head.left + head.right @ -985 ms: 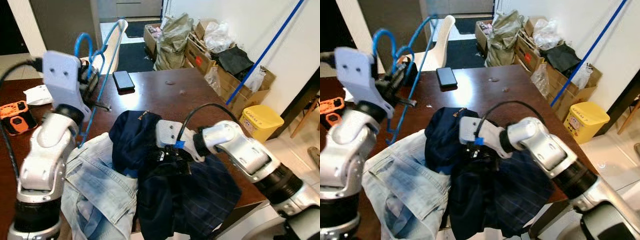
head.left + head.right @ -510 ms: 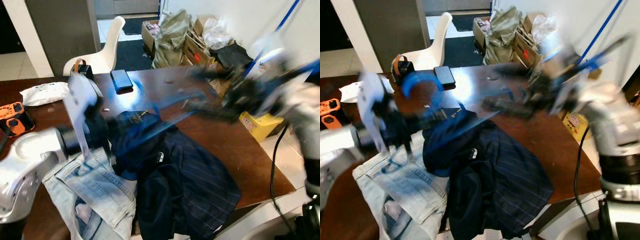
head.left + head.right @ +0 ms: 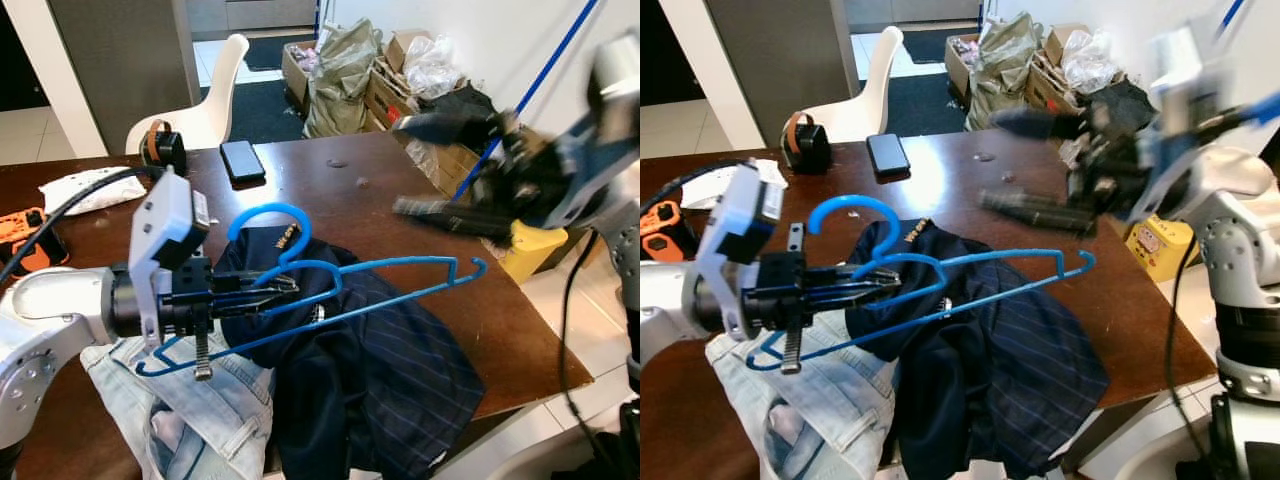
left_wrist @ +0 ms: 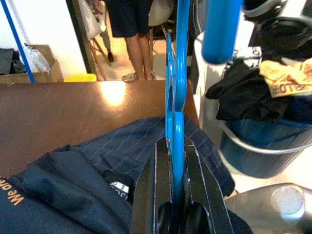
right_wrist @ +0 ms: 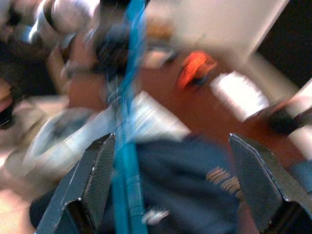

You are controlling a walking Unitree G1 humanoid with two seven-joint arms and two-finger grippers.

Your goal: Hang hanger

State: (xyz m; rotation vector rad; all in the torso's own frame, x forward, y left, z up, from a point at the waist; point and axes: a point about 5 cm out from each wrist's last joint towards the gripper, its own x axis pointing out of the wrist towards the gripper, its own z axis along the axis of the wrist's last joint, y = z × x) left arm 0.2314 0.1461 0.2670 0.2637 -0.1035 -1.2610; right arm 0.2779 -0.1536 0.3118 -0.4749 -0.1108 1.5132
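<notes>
Clamped on the blue hanger [image 3: 330, 290], the left gripper [image 3: 275, 292] now reaches out level over the clothes, where a second ago it was raised upright beside the robot's shoulder with the hanger standing on end. That hanger lies nearly horizontal above the dark navy pinstriped garment [image 3: 385, 365], its hook [image 3: 268, 218] curling up over the garment's collar and its far corner [image 3: 472, 270] pointing toward the table's right edge; the left wrist view shows the wire [image 4: 174, 126] pinched between the two black fingers [image 4: 150, 195]. The right gripper [image 3: 450, 170], which a second ago was pressed down into the navy cloth, is lifted high to the robot's right, clear of the clothes, blurred by motion, its fingers [image 5: 95, 175] spread wide apart with nothing between them. Pale blue jeans [image 3: 195, 420] lie crumpled under the left forearm on the dark wooden table [image 3: 400, 215]. Behind, a black phone [image 3: 243, 158], a white pouch [image 3: 80, 188] and an orange tool [image 3: 25, 232] rest on the tabletop.
</notes>
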